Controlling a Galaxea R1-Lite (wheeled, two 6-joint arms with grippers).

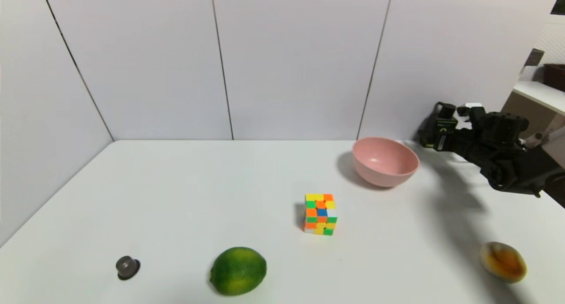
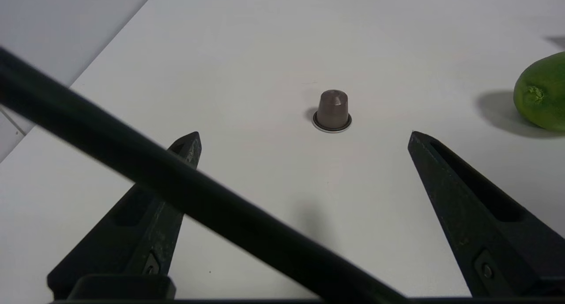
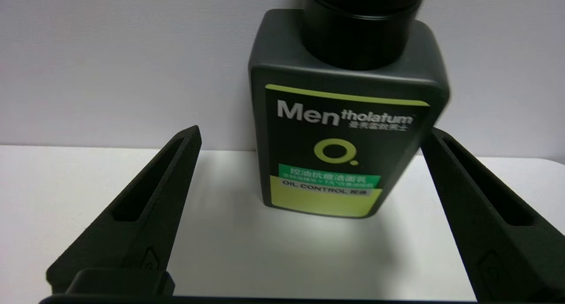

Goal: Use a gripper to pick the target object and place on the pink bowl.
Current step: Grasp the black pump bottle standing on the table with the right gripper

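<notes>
The black Mentholatum pump bottle [image 3: 326, 140] stands upright at the back of the white surface [image 1: 176, 198], close to the rear wall panel [image 1: 300, 65] and a little to the right of the pink bowl [image 1: 382, 163]. Its green-labelled front faces the right gripper [image 3: 311, 136], which reaches in low from the right side.

The step in hand looks to be lining up for the grasp. The bottle does not sit midway: in the wrist view it overlaps one fingertip and leaves a wide gap to the other. To do this well, shift the gripper sideways until the gap is even, then ease forward, level, so that both fingers pass along the bottle's narrow sides before closing. Advancing off-centre could push the bottle over or jam it against the panel. Closing on the flat body below the shoulder should hold better than on the round black pump collar [image 3: 359, 39]. After that, a lift clear of the bowl's rim would be needed before moving across and lowering.

The right fingers are spread wide and grip nothing; whether the nearer one touches the bottle's edge I cannot tell. The left gripper [image 2: 304, 134] is idle over the surface near the coffee capsule [image 2: 333, 110], its fingers wide apart with nothing between them.
</notes>
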